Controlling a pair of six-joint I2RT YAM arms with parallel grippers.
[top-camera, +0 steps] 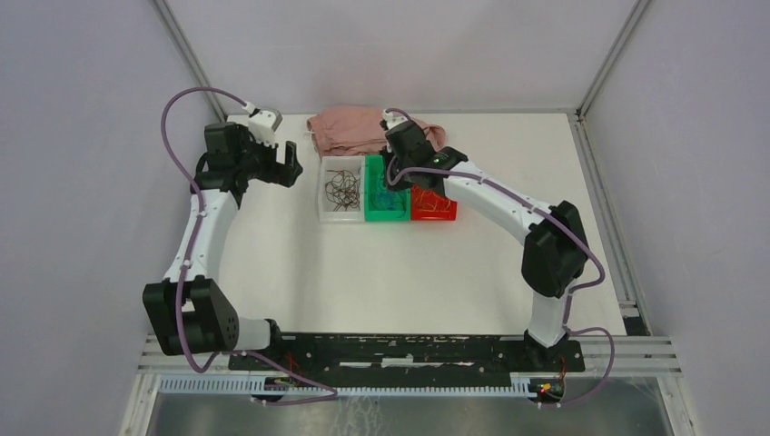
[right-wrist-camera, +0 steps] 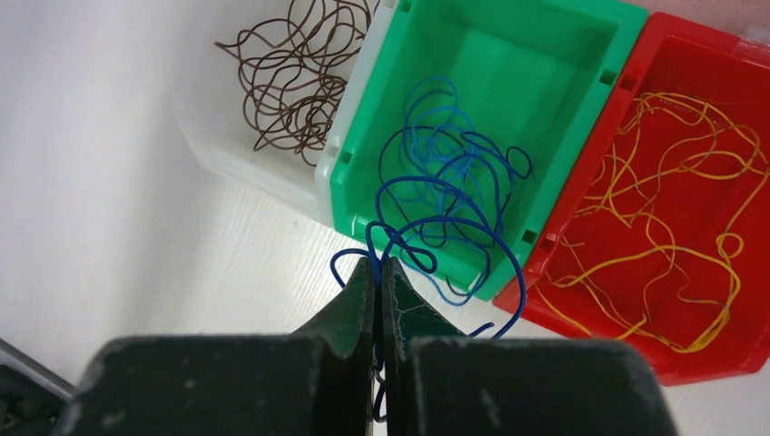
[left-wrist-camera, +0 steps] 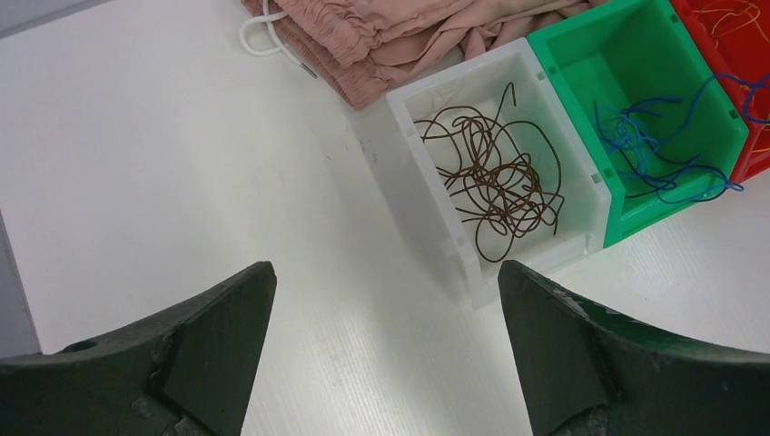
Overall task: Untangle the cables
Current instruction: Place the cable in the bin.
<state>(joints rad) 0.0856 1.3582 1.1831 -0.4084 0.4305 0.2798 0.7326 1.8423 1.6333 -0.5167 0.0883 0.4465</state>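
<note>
Blue cables (right-wrist-camera: 445, 182) sit in the green bin (right-wrist-camera: 508, 54), the middle of three. A few loops spill over its near wall, pinched in the right gripper (right-wrist-camera: 377, 272), whose fingers are pressed together and hide the strand ends. Brown cables (left-wrist-camera: 495, 177) lie in the white bin (left-wrist-camera: 436, 236) on the left, yellow cables (right-wrist-camera: 672, 236) in the red bin (right-wrist-camera: 690, 54) on the right, cut off at the frame edge. Left gripper (left-wrist-camera: 386, 272) hangs with fingers wide apart, left of the bins. Pink cloth (left-wrist-camera: 399, 27) lies behind, partly cropped.

Overhead, two wrist close-ups; bins (top-camera: 368, 193) shared
</note>
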